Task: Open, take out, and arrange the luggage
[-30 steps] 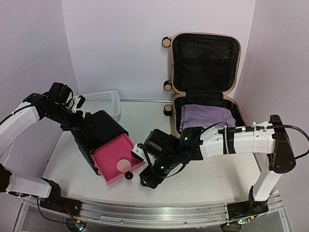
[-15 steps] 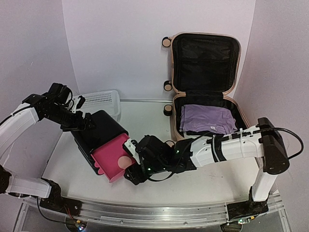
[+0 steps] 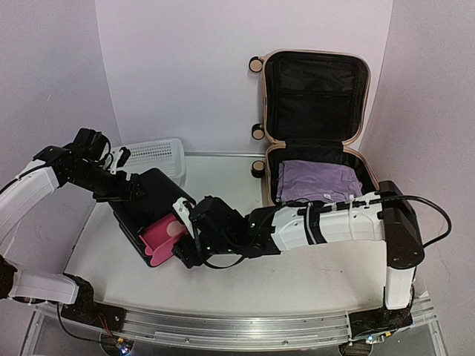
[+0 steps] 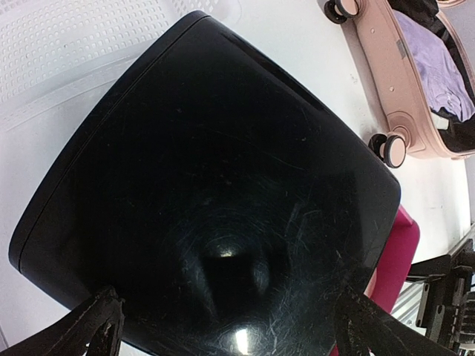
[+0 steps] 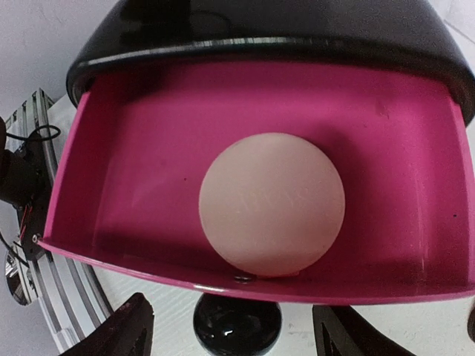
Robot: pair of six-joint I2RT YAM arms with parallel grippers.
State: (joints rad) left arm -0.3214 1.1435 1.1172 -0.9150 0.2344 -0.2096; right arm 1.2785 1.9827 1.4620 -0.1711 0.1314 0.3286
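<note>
The luggage (image 3: 315, 96) stands open at the back right, its lid upright and a folded purple cloth (image 3: 315, 182) in the lower half. Its beige-pink shell (image 4: 386, 74) also shows in the left wrist view. My right gripper (image 3: 185, 241) is open at the front of a pink drawer (image 3: 158, 239). Its fingers flank the drawer's black knob (image 5: 237, 326) without closing on it. A pale pink ball (image 5: 271, 204) lies in the drawer (image 5: 133, 148). My left gripper (image 3: 128, 185) is open wide, fingers spread over the top of the black box (image 4: 208, 170).
The black box (image 3: 152, 196) sits tilted at the left of the table. A white mesh basket (image 3: 156, 156) stands behind it against the back wall. The table's front rail (image 3: 223, 326) runs along the near edge.
My right arm has reached leftward and the pink drawer has slid most of the way into the black box. The ball still shows from above. The left arm has stayed put.
</note>
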